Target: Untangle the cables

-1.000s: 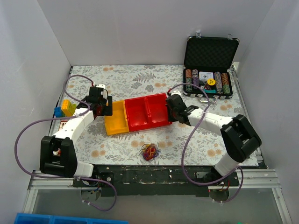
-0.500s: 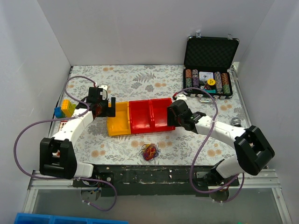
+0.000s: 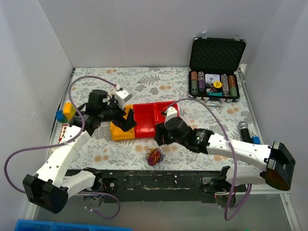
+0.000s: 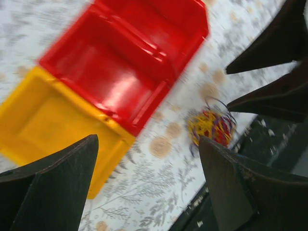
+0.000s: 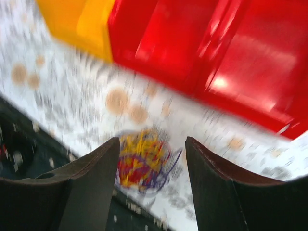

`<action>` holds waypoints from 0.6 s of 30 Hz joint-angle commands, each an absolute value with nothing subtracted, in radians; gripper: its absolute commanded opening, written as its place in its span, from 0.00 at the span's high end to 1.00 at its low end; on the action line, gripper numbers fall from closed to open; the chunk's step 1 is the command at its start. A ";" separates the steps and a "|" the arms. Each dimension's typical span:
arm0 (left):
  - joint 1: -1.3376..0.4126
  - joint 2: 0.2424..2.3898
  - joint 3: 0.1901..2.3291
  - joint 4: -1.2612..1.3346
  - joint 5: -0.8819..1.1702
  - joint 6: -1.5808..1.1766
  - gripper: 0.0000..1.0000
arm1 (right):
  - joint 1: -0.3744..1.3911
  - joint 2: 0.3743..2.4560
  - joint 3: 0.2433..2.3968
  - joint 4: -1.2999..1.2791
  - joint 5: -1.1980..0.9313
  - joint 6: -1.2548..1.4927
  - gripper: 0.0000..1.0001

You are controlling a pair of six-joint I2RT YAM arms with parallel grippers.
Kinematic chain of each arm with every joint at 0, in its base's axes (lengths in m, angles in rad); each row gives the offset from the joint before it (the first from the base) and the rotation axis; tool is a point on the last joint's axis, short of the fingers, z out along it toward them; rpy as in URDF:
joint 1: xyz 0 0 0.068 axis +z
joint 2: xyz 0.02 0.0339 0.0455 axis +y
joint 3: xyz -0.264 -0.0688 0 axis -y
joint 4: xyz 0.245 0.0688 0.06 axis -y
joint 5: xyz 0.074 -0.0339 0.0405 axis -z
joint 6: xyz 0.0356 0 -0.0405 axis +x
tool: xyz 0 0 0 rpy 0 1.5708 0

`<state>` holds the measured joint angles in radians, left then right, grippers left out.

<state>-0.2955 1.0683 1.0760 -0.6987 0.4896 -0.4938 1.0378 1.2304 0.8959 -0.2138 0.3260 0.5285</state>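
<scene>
The cables (image 3: pixel 154 156) are one small tangled ball of thin red, yellow, orange and dark loops lying on the floral table cloth near the front edge. My right gripper (image 3: pixel 161 135) hangs open above and behind the ball. In the right wrist view the ball (image 5: pixel 143 161) lies between and beyond my open right gripper (image 5: pixel 152 140), blurred. My left gripper (image 3: pixel 127 120) is open over the yellow bin, apart from the ball. In the left wrist view the ball (image 4: pixel 211 126) sits near the right finger of my open left gripper (image 4: pixel 148 139). Neither gripper holds anything.
A yellow bin (image 3: pixel 119 130) and a red two-part bin (image 3: pixel 144 119) stand side by side mid-table. An open black case of poker chips (image 3: pixel 214 72) stands at the back right. Toy bricks (image 3: pixel 67 111) lie at the left edge and a microphone (image 3: pixel 244 129) at the right.
Both arms have swung toward the near middle. The right gripper moved from over the red bin up and toward the cable ball. The left gripper moved right over the yellow bin.
</scene>
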 commanded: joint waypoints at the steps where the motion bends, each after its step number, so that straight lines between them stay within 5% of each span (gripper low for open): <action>1: -0.474 1.071 0.976 -0.743 0.505 -0.439 0.16 | 1.155 1.238 0.761 -0.178 0.262 0.632 0.36; 18: -0.768 1.235 0.778 -0.468 0.434 -0.574 0.22 | 1.173 1.126 0.499 -0.025 0.253 0.784 0.46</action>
<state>-0.7406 1.1919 0.8116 -0.5606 0.4885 -0.5194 1.1721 1.1671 0.5385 -0.1005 0.2512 0.7395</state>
